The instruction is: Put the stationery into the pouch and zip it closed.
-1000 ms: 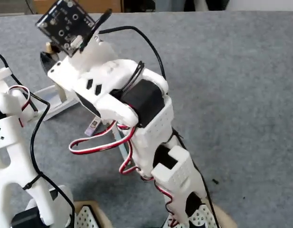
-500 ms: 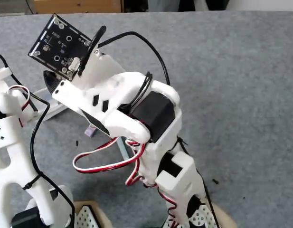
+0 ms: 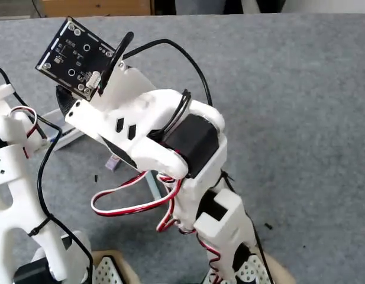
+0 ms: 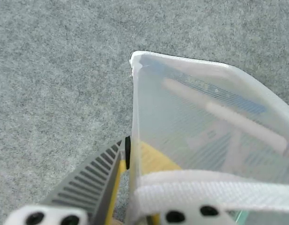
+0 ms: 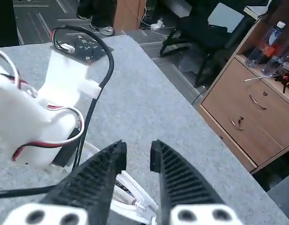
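- Where the left wrist view looks along its own fingers, the left gripper (image 4: 132, 161) is closed on one edge of the pouch (image 4: 200, 122). Its ribbed grey finger (image 4: 95, 176) presses the outside of the mesh wall, and the other finger is mostly covered by the pouch.
- The pouch is translucent, with its zip edge running along the near side. Inside lie a white pen (image 4: 228, 119) and a blue pen (image 4: 249, 105).
- From the high view, the pouch (image 3: 63, 135) shows as a pale strip on the grey table (image 3: 300, 89), between the left arm (image 3: 13, 171) and the right arm (image 3: 170, 136), which covers most of it.
- The right gripper (image 5: 137, 147) hangs above the pouch (image 5: 130, 194) with its two black fingers a narrow gap apart and nothing between them.
- A small lilac piece (image 3: 113, 163) lies on the table just beside the right arm, outside the pouch.
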### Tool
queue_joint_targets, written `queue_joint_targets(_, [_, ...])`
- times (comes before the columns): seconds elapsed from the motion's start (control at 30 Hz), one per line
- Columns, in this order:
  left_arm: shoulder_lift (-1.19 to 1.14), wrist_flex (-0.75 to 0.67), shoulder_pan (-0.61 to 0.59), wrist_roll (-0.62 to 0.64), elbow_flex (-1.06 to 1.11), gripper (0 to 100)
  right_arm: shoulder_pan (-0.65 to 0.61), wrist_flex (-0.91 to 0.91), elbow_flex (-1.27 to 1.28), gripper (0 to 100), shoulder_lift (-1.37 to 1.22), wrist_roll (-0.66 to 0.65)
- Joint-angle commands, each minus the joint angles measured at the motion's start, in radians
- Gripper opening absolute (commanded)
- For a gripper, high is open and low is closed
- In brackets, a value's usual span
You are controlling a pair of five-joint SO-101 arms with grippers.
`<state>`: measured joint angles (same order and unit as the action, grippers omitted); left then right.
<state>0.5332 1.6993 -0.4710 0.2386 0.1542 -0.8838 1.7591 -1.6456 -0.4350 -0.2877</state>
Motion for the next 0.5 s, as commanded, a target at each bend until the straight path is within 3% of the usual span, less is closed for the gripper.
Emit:
queue_joint_targets(0.0, [-0.003,-0.012,-0.012,-0.006,-0.005,3,-0.009,0.009,-0.019,9.7,0.041,-0.005])
queue_joint_targets(0.47, [-0.003,-0.012,-0.016,-0.006,-0.005,3,0.440,0.009,0.042,9.8,0.082,0.072])
